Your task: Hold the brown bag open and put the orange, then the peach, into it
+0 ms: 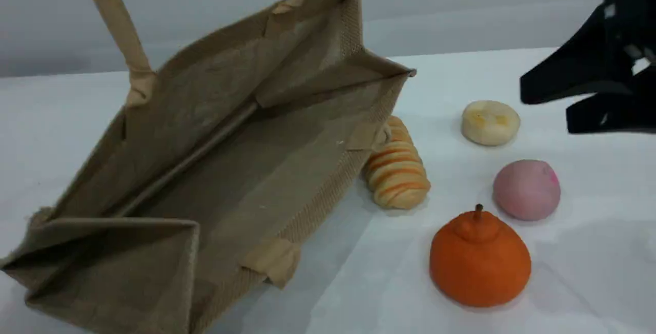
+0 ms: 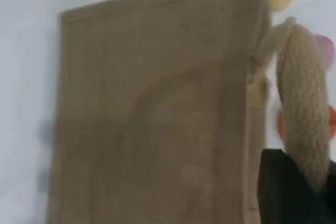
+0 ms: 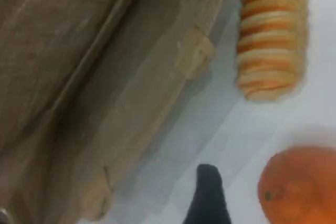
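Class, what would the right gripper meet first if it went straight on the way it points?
Probably bare table between the orange and the brown bag; depth is unclear.

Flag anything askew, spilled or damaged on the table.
The brown bag leans askew, mouth tipped toward the camera, hung by one handle from the left end effector. The striped loaf sits right beside it, partly hidden by the rim. Nothing spilled or damaged.

Striped bread loaf (image 1: 397, 175) and pale round cake (image 1: 490, 122) sit on the table (image 1: 589, 272).
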